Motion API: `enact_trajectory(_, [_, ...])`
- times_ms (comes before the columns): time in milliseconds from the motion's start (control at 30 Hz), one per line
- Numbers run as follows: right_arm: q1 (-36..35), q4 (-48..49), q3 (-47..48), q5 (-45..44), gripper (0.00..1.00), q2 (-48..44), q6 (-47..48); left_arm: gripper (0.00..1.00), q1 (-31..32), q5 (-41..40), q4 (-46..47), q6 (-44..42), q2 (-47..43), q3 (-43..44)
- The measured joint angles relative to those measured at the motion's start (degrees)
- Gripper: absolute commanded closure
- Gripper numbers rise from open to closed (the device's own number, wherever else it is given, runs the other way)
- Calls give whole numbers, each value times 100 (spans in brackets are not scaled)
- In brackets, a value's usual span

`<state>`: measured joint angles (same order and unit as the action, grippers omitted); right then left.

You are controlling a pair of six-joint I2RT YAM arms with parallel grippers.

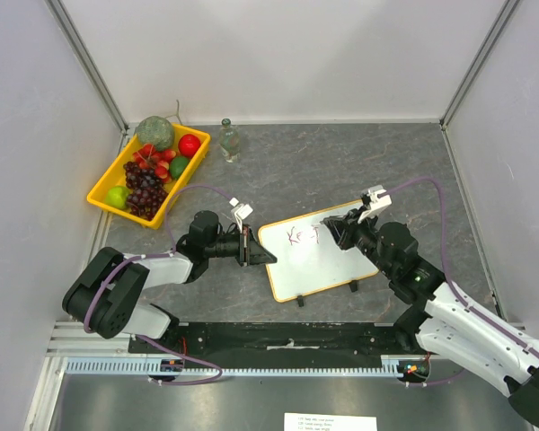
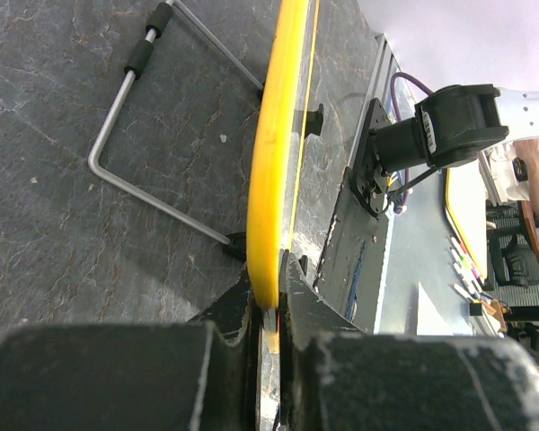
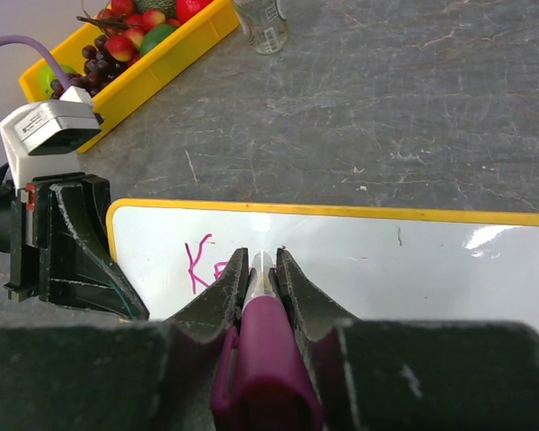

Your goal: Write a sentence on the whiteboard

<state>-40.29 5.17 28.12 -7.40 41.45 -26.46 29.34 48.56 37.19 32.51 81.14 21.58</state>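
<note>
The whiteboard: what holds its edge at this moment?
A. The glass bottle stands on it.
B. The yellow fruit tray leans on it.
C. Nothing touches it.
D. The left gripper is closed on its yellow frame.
D: the left wrist view shows the left gripper closed on the yellow frame of the whiteboard, while the right gripper holds a magenta marker.

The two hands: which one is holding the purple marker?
The right hand holds the purple marker, its tip at the whiteboard beside pink letters. The left hand instead clamps the whiteboard's yellow frame.
</note>
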Motion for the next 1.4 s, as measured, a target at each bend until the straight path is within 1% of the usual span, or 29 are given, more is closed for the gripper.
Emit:
enact_trajectory(333, [0,4,-44,-262,100,39,74,98,0,0,0,0,0,0])
enact_trajectory(933, [0,68,-282,-310,100,-24,90,98,-2,-11,-20,0,0,2])
enact_trajectory(1400, [-2,2,-315,-566,100,-131,85,98,-2,-13,-39,0,0,11])
